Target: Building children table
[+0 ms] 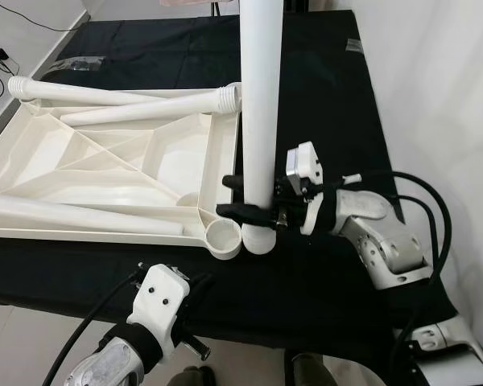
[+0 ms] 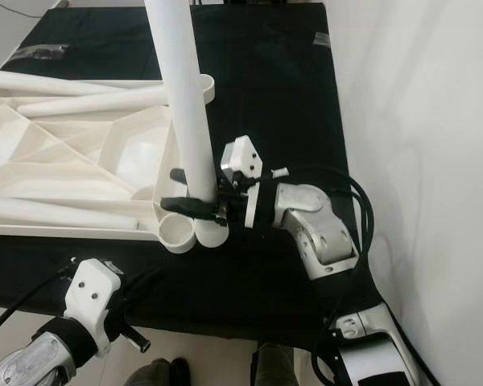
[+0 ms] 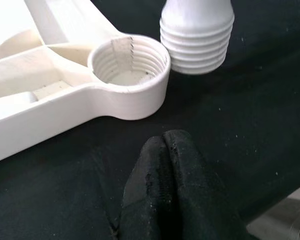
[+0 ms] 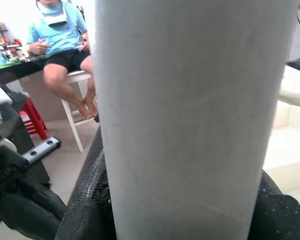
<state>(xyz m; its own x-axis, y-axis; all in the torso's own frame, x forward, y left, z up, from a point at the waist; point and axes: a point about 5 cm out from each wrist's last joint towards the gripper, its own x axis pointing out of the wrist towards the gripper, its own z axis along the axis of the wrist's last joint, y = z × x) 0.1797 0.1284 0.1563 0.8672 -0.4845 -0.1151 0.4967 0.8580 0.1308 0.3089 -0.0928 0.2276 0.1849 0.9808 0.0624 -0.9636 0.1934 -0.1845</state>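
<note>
The right tool grasps a white table leg near its lower end, holding it upright with its threaded tip above the black worktop, just beside the threaded corner socket of the upturned white tabletop. The left tool, fingers pressed together and holding nothing, hovers above the worktop near that socket. Other legs lie across the tabletop.

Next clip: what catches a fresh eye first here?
The tall white plastic table leg stands upright, clamped near its base by the right hand, its ribbed end above the black cloth just beside the threaded corner socket. The upturned white plastic tabletop lies to the robot's left with more legs across it. The left hand waits shut near the socket.
</note>
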